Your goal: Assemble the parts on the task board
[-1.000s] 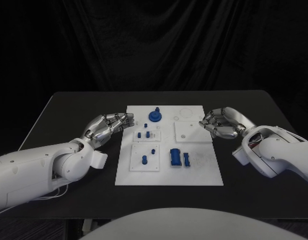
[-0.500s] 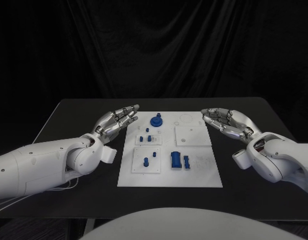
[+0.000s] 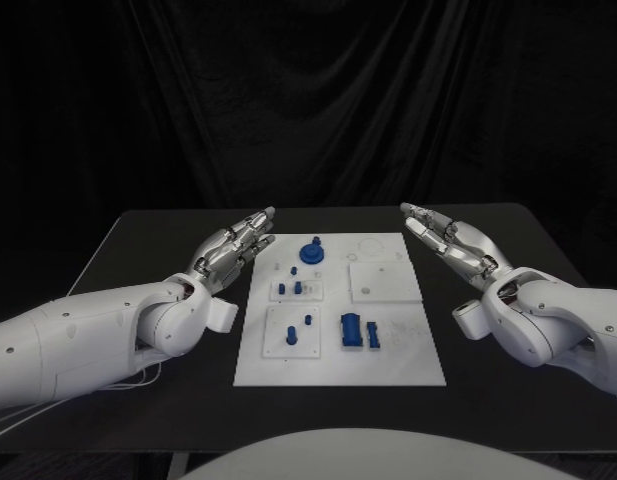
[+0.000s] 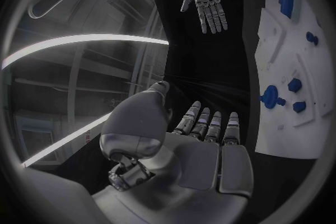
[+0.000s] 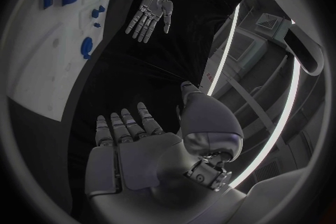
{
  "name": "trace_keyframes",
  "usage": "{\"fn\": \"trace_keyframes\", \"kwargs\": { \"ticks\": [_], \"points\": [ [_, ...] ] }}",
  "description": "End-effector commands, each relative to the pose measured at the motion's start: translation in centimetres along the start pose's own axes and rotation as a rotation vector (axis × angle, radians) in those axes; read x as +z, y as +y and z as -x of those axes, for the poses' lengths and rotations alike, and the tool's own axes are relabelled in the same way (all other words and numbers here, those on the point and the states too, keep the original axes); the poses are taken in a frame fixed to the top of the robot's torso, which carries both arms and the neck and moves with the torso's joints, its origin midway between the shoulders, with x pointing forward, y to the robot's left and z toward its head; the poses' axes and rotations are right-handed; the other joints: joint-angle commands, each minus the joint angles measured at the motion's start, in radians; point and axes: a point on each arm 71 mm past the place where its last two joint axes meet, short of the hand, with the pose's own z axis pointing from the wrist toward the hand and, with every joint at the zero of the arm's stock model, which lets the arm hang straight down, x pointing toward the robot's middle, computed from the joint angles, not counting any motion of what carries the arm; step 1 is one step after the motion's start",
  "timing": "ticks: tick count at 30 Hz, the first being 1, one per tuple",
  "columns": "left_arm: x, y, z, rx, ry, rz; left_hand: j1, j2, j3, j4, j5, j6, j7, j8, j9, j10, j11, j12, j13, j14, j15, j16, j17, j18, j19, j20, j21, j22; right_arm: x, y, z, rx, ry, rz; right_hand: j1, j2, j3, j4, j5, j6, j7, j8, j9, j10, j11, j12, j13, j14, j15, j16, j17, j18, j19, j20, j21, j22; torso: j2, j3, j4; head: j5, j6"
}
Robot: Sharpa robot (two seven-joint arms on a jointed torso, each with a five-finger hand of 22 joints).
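Left robot hand (image 3: pixel 236 246): was curled with fingertips at the task board's (image 3: pixel 340 369) left edge 1.0 s ago, now lifted off the tabletop (image 3: pixel 135 240), fingers straightened and apart, holding nothing. Right robot hand (image 3: pixel 445 240): same change, from curled at the board's right edge to flat and spread, raised beside the board. Head camera has shifted too; the parts haven't moved on the board.

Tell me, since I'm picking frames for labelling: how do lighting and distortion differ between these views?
Head view: evenly lit, undistorted, task board bright against the black table. Left wrist view: fisheye bends the board's edge, bright light strips behind the left hand. Right wrist view: same bending, light strips beside the right hand.
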Motion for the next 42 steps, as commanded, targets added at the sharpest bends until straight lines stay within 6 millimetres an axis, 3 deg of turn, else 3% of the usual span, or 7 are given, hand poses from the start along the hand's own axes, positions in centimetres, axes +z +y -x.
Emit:
{"fn": "trace_keyframes", "kwargs": {
  "ticks": [1, 8, 9, 11, 16, 17, 42],
  "points": [
    [0.7, -0.7, -0.4, 0.061, -0.089, -0.002, -0.298, -0.064, 0.004, -0.059, -0.135, -0.09, -0.013, -0.012, -0.007, -0.02, -0.006, -0.079, -0.008, -0.001, -0.029, -0.043, -0.006, -0.037, -0.007, -0.045, -0.008, -0.101, 0.9, 0.6, 0.3, 0.071, -0.159, -0.009, -0.24, -0.015, 0.017, -0.059, -0.059, -0.055, -0.001, -0.042, -0.037, -0.019, -0.042, -0.059, -0.098, -0.047, -0.048, -0.023, -0.013, -0.023, -0.009, -0.06, -0.006, -0.035, 0.01, -0.0012, 0.0065, -0.011, 0.046],
    [2.5, -3.0, -2.0, 0.125, -0.221, -0.025, -0.449, -0.064, 0.004, -0.09, -0.203, -0.135, -0.013, -0.012, -0.007, -0.02, -0.006, -0.119, -0.008, -0.001, -0.029, -0.132, -0.006, -0.047, -0.007, -0.065, -0.008, -0.101, 3.2, 2.7, -0.4, 0.202, -0.342, -0.01, -0.361, -0.015, 0.017, -0.089, -0.089, -0.081, -0.001, -0.13, -0.114, -0.019, -0.061, -0.089, -0.098, -0.047, -0.07, -0.023, -0.013, -0.023, -0.009, -0.09, -0.006, -0.035, 0.028, -0.0028, 0.0173, -0.035, 0.149],
    [2.7, -3.4, -2.3, 0.132, -0.241, -0.028, -0.469, -0.064, 0.004, -0.093, -0.212, -0.141, -0.013, -0.012, -0.007, -0.02, -0.006, -0.124, -0.008, -0.001, -0.029, -0.132, -0.006, -0.047, -0.007, -0.067, -0.008, -0.101, 3.4, 2.9, -0.5, 0.215, -0.359, -0.012, -0.377, -0.015, 0.017, -0.092, -0.094, -0.084, -0.001, -0.13, -0.114, -0.019, -0.133, -0.093, -0.098, -0.047, -0.072, -0.023, -0.013, -0.023, -0.009, -0.094, -0.006, -0.035, 0.03, -0.003, 0.0186, -0.038, 0.161],
    [3.1, -4.0, -2.7, 0.146, -0.28, -0.034, -0.505, -0.064, 0.004, -0.101, -0.228, -0.152, -0.013, -0.012, -0.007, -0.02, -0.006, -0.134, -0.008, -0.001, -0.029, -0.132, -0.006, -0.122, -0.007, -0.139, -0.008, -0.101, 3.8, 3.2, -0.6, 0.236, -0.387, -0.017, -0.405, -0.015, 0.017, -0.101, -0.1, -0.09, -0.001, -0.13, -0.114, -0.019, -0.133, -0.101, -0.098, -0.047, -0.078, -0.023, -0.013, -0.023, -0.009, -0.1, -0.006, -0.035, 0.033, -0.0033, 0.0207, -0.043, 0.182],
    [3.8, -5.5, -3.6, 0.169, -0.36, -0.044, -0.58, -0.064, 0.004, -0.114, -0.262, -0.174, -0.013, -0.012, -0.007, -0.02, -0.006, -0.153, -0.008, -0.001, -0.029, -0.132, -0.006, -0.122, -0.007, -0.139, -0.008, -0.101, 4.2, 3.6, -0.8, 0.264, -0.422, -0.025, -0.466, -0.015, 0.017, -0.114, -0.185, -0.169, -0.001, -0.13, -0.114, -0.019, -0.133, -0.185, -0.098, -0.047, -0.149, -0.023, -0.013, -0.023, -0.009, -0.115, -0.006, -0.035, 0.039, -0.0039, 0.0243, -0.051, 0.216],
    [3.9, -5.8, -3.8, 0.173, -0.378, -0.046, -0.603, -0.064, 0.004, -0.186, -0.272, -0.181, -0.013, -0.012, -0.007, -0.02, -0.006, -0.16, -0.008, -0.001, -0.029, -0.132, -0.006, -0.122, -0.007, -0.139, -0.008, -0.101, 4.2, 3.6, -0.8, 0.265, -0.423, -0.025, -0.484, -0.015, 0.017, -0.185, -0.185, -0.169, -0.001, -0.13, -0.114, -0.019, -0.133, -0.185, -0.098, -0.047, -0.149, -0.023, -0.013, -0.023, -0.009, -0.188, -0.006, -0.035, 0.04, -0.004, 0.0248, -0.052, 0.221],
    [4.2, -6.6, -4.3, 0.182, -0.421, -0.051, -0.812, -0.064, 0.004, -0.186, -0.42, -0.28, -0.013, -0.012, -0.007, -0.02, -0.006, -0.247, -0.008, -0.001, -0.029, -0.132, -0.006, -0.122, -0.007, -0.139, -0.008, -0.101, 4.2, 3.6, -0.8, 0.265, -0.423, -0.025, -0.747, -0.015, 0.017, -0.185, -0.185, -0.169, -0.001, -0.13, -0.114, -0.019, -0.133, -0.185, -0.098, -0.047, -0.149, -0.023, -0.013, -0.023, -0.009, -0.188, -0.006, -0.035, 0.04, -0.004, 0.0252, -0.053, 0.225]
  ]
}}
